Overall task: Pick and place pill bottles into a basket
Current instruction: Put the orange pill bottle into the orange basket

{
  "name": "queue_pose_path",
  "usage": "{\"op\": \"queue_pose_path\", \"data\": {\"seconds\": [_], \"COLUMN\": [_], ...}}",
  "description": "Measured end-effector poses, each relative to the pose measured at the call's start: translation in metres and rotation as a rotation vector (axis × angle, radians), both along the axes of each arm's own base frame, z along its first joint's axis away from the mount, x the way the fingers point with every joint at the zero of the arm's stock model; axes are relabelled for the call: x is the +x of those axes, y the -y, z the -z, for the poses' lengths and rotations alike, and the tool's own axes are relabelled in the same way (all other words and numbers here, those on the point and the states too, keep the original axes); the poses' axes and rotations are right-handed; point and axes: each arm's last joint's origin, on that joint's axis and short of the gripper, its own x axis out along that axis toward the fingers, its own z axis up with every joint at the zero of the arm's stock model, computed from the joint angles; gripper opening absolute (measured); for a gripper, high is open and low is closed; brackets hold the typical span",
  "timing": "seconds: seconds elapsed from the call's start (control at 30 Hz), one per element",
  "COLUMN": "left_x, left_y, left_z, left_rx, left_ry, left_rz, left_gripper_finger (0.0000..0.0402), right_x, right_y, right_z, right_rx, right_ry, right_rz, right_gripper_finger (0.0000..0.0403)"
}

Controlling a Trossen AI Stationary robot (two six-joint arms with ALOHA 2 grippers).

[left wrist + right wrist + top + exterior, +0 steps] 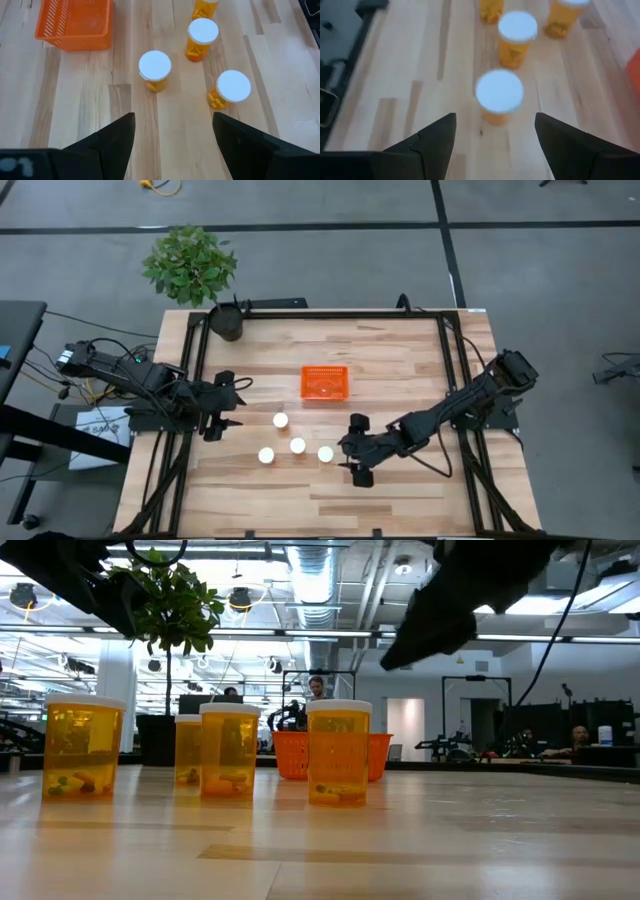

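Observation:
Four pill bottles, amber with round white caps, stand upright on the wooden table: one [281, 420] nearest the basket, and three in a row [266, 455], [298, 445], [326, 453]. The orange mesh basket [325, 383] stands behind them toward the far edge. My left gripper [232, 404] is open and empty to the left of the bottles. My right gripper [348, 448] is open and empty just right of the rightmost bottle [499, 92], which stands ahead of its fingers without touching them. The low view shows the bottles [339, 750] in front of the basket [380, 755].
A dark plant pot [228, 320] with a green plant stands at the table's far left corner. Black frame rails [445, 370] run along the left and right sides. Bare wood lies between the bottles and the near edge [320, 510].

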Motion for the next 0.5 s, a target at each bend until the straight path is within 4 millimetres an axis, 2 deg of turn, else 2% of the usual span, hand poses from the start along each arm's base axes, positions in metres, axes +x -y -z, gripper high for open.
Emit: {"op": "queue_pose_path", "data": {"seconds": [0.3,0.5], "left_x": [0.0,0.0], "left_y": [0.0,0.0], "left_z": [0.0,0.0], "left_rx": [0.0,0.0], "left_ry": [0.0,0.0], "left_rz": [0.001,0.001], "left_gripper_finger": [0.0256,0.0256], "right_x": [0.0019,0.0076], "right_y": [-0.0039,-0.0051], "right_z": [0.0093,0.0097], "right_rx": [-0.067,-0.103], "right_ry": [-0.009,0.044], "right_rz": [-0.084,-0.129], "right_gripper_finger": [0.0265,0.0265]}}
